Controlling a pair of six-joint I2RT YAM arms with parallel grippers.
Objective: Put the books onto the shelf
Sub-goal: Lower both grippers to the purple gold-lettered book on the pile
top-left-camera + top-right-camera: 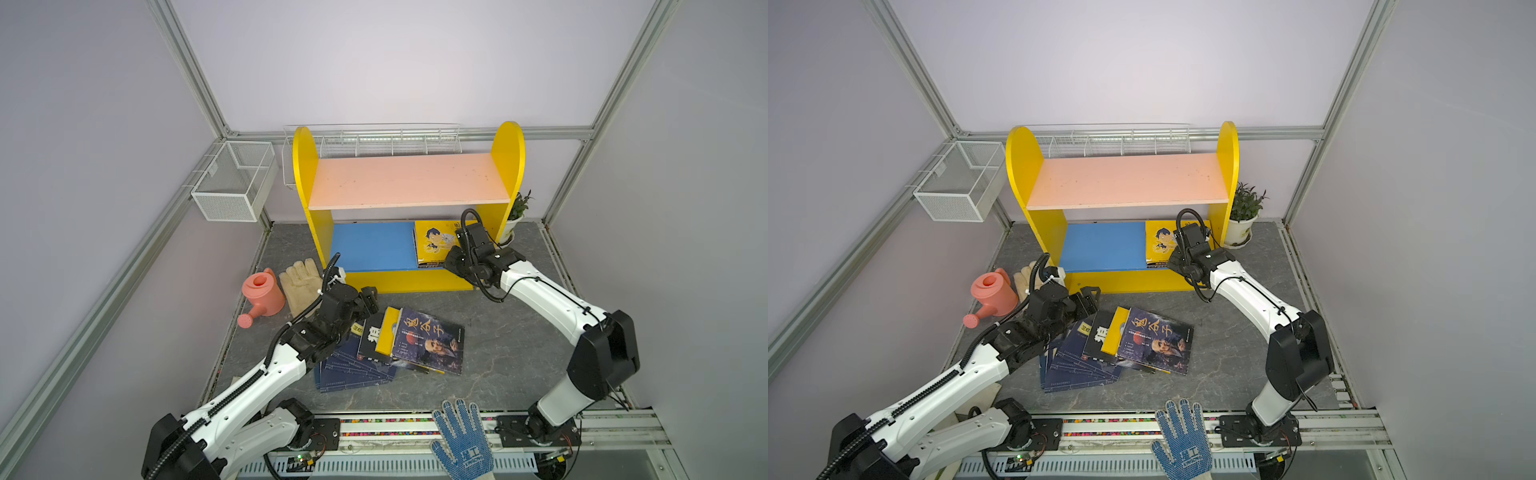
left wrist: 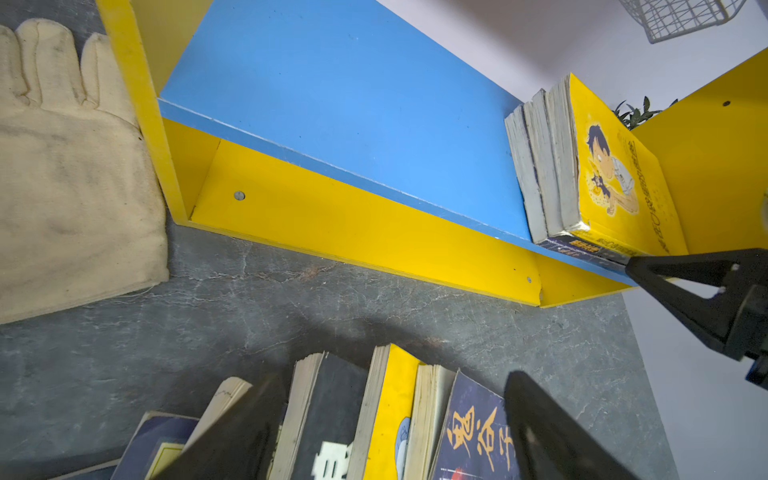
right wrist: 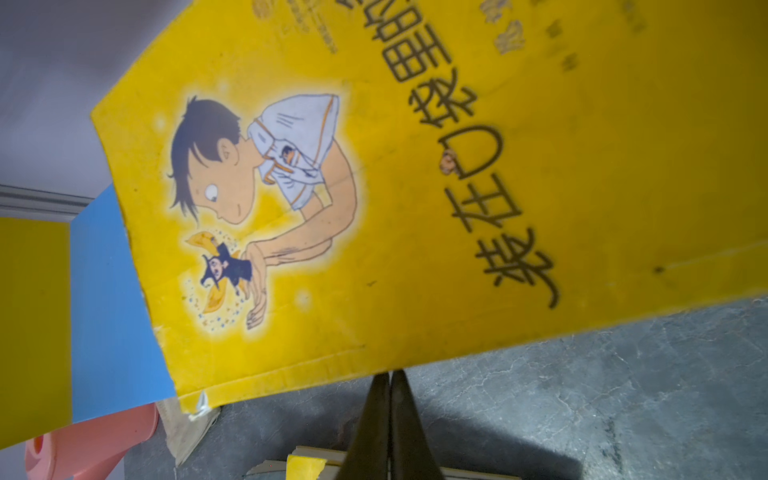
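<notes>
While shut tight against the shelved yellow book (image 1: pixel 434 243) at one o'clock, right pincer (image 1: pixel 451 261) empty; left pincer (image 1: pixel 370 299) wide above loose books (image 1: pixel 428 345), thin, probably floppy and slick; better gripped at spine edge.

From its near base the left arm (image 1: pixel 286 368) stretches low and forward, wrist bent, and the left gripper (image 1: pixel 369 300) stands wide apart, its fingers pointing ahead and a little rightward. The right arm (image 1: pixel 540 291) rises steeply from its base, folds at the elbow and reaches forward and leftward. The right gripper (image 1: pixel 451 261) is closed, its two fingers (image 3: pixel 376 415) pressed flat together.
</notes>
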